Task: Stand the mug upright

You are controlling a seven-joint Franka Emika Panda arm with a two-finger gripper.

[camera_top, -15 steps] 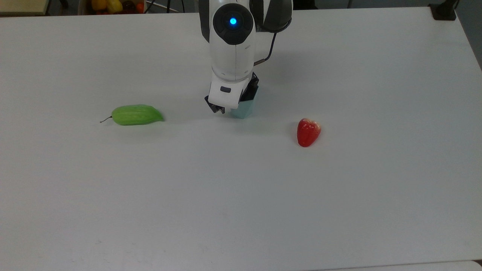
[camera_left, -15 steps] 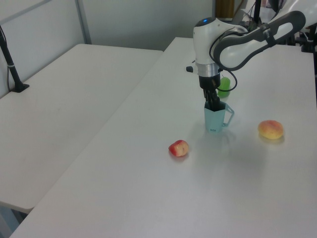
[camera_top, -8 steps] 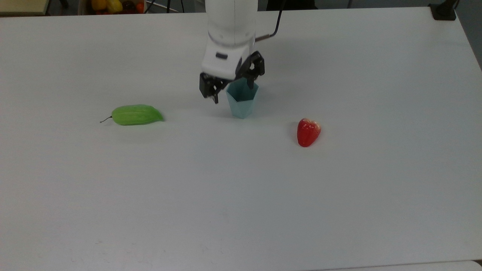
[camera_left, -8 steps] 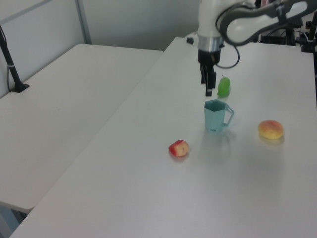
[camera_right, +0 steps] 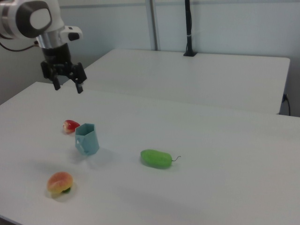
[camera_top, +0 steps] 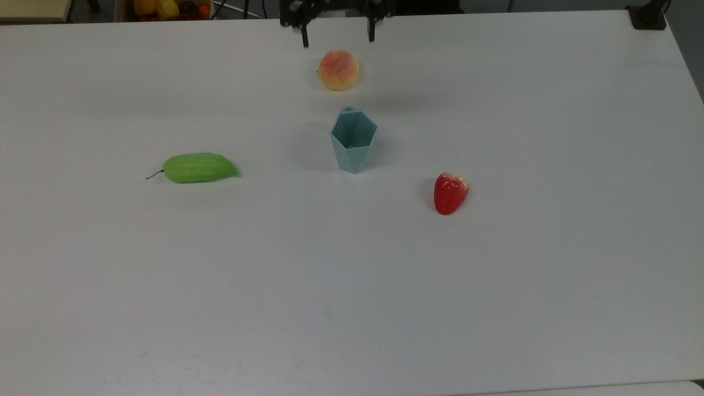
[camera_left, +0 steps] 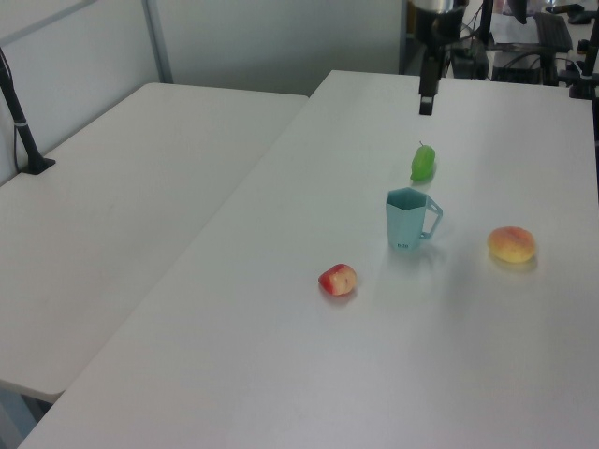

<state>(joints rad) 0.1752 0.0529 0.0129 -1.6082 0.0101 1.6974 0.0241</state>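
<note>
White table (camera_top: 495, 308): we see wide bare surface on all sides of the items; nothing sits close to an edge except the peach toward the top view's far edge.
Arm (camera_right: 28, 21): raised high; we see it well above the table in the right view.
Gripper (camera_top: 336, 36): fingers spread apart, holding nothing, up by the top view's far edge, above the peach; half a second ago we saw it right over the mug's rim.
Mug (camera_top: 353, 141): standing upright near table centre, long axis vertical, hexagonal mouth facing up; handle points to the left view's right. Unmoved since earlier frames.
Green cucumber-like fruit (camera_top: 198, 168): lying flat, well apart, on the top view's left of the mug.
Peach (camera_top: 339, 70): near the mug, beyond it in the top view.
Red strawberry-like fruit (camera_top: 450, 192): near the mug, on the top view's right.
</note>
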